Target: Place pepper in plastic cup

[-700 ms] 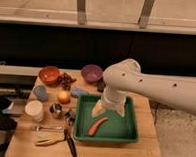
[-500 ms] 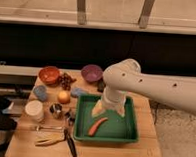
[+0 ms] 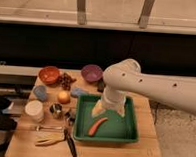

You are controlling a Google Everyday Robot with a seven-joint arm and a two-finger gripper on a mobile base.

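Observation:
The orange-red pepper (image 3: 97, 126) lies slanted inside the green tray (image 3: 131, 140), toward its front left. The light-blue plastic cup (image 3: 40, 92) stands on the left side of the wooden table, well to the left of the tray. My gripper (image 3: 108, 109) hangs from the white arm high above the tray, well above the pepper, and is not holding it. A pale yellow piece (image 3: 96, 111) shows at the gripper's left side.
An orange bowl (image 3: 49, 74), dark grapes (image 3: 67, 81) and a purple bowl (image 3: 92, 72) stand at the back. A round orange fruit (image 3: 64, 97), a white container (image 3: 34, 110), a metal cup (image 3: 56, 110) and utensils (image 3: 51, 138) lie left of the tray.

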